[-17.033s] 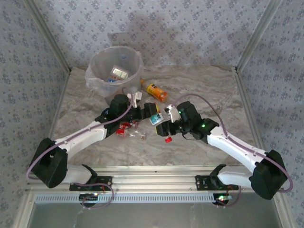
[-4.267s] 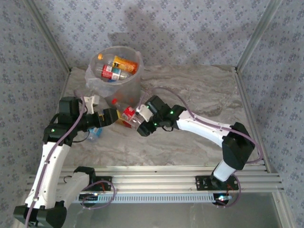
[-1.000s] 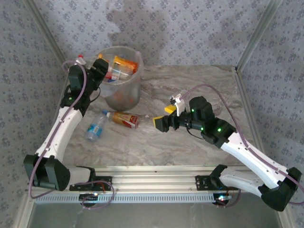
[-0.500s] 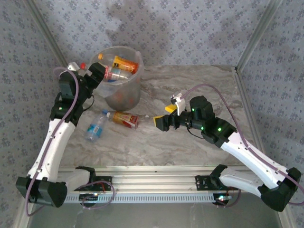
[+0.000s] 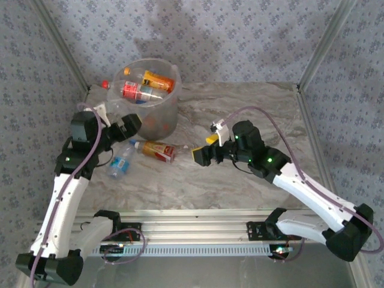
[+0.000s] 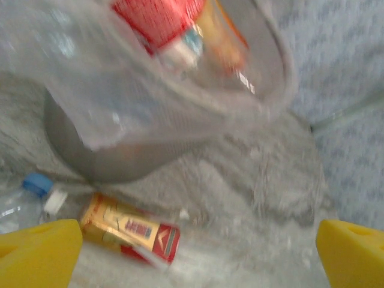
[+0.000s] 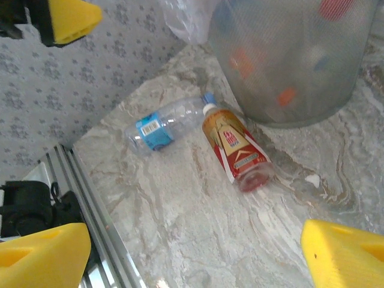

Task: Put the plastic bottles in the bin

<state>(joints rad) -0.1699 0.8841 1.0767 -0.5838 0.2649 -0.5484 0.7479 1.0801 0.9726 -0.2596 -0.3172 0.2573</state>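
**Two bottles lie between open pincers, beside a filling bin**

The left pincer (image 5: 131, 125) is spread wide and empty, and so is the right pincer (image 5: 204, 147). The likeliest slip is a clash. The red-and-gold bottle (image 5: 157, 149) lies on the table (image 5: 252, 108) between the two pincers, just below the left one and straight ahead of the right one. If both reach for it, the arms could meet. It lies on its side, as does the blue-labelled clear bottle (image 5: 120, 162) just beneath the left pincer, so either could roll away from a closing finger.

The bin (image 5: 163, 123) stands right beside the left pincer on its far side. A careless swing there could shove it or snag its loose bag.

Inside the bin, an orange bottle (image 5: 157, 78) and a red-labelled bottle (image 5: 137, 92) lie near the rim on top of others. Another one dropped in might bounce out.
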